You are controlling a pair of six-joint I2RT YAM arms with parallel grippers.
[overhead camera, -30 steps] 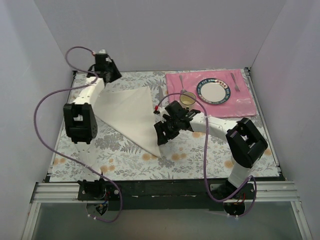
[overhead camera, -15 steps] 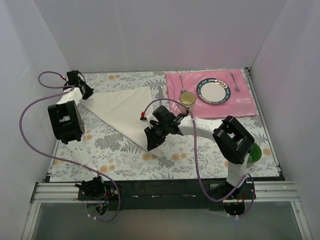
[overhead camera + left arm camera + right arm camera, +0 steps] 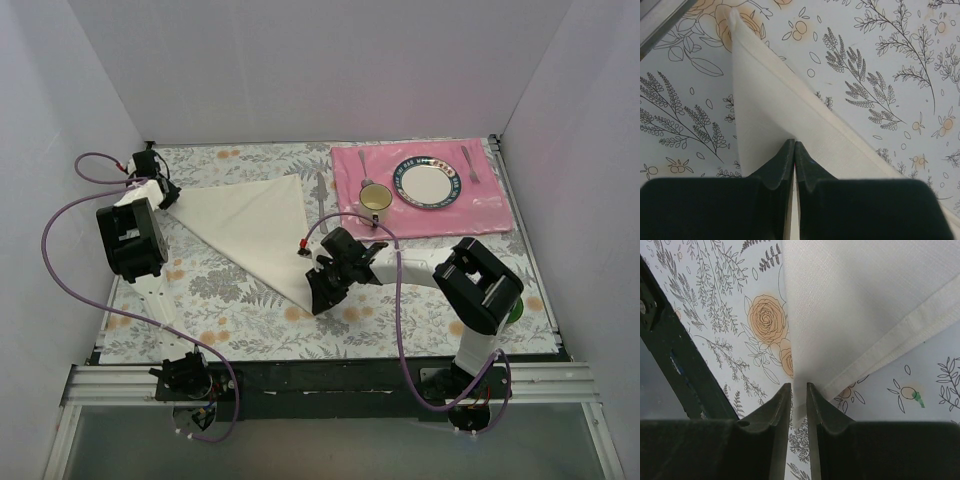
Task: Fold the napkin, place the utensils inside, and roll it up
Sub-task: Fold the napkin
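The off-white napkin [image 3: 255, 225] lies folded into a triangle on the floral tablecloth. My left gripper [image 3: 166, 197] is at its far-left corner, shut on the fold; the left wrist view shows the jaws [image 3: 794, 146] pinching the cloth [image 3: 770, 115]. My right gripper [image 3: 318, 300] is at the near corner, and in the right wrist view its jaws [image 3: 799, 387] are closed on the corner of the cloth [image 3: 860, 300]. The silver knife [image 3: 321, 190] lies on the tablecloth between the napkin and the placemat.
A pink placemat [image 3: 490, 210] at the back right holds a plate [image 3: 428, 185], a cup [image 3: 375, 200], a utensil [image 3: 365, 163] left of the plate and another [image 3: 470, 163] right of it. A green object [image 3: 514, 306] sits behind the right arm. White walls enclose the table.
My left gripper has moved left to the far-left corner. My right gripper has shifted toward the near edge, to the near corner.
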